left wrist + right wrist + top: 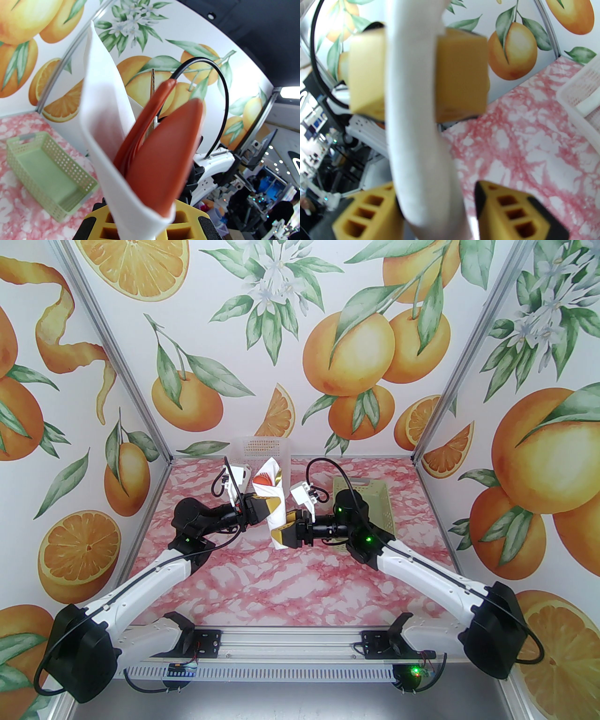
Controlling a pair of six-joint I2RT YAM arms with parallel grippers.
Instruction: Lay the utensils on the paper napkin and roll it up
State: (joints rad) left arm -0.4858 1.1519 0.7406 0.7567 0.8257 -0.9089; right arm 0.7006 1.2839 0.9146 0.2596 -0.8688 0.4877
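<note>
Napkin (276,502) is rolled to a cone and held clear of the counter (290,582) at frame centre in the top view. Its long axis runs top to bottom of that frame, leaning a little right toward the lower end. The open mouth is at the upper end, with the utensils (150,121) poking out. The spoon (168,152) bowl is widest, and a thin serrated knife (152,79) edge stands behind it.

Your left fingers (269,508) reach in from frame left and are clamped across the napkin about midway along. The left wrist view shows the paper pinched between the yellow pads at the bottom edge. By my read, this grip carries the load.

Your right fingers (282,536) reach in from frame right, lower on the napkin near its narrow end. In the right wrist view they straddle the roll, parted. The finger at lower left of that frame touches the paper. The one at lower right stands apart, with pink counter showing in the gap. They are not pinching anything, as far as I can judge.

The next move turns on this: the narrow end lies between your right fingers, its axis crossing their closing line. Closing there should catch it with little travel. The risk, as I judge it, is that the wrap slackens or the utensils slide if the left lets go first.

A green basket (375,493) sits right of centre, behind the right arm.
</note>
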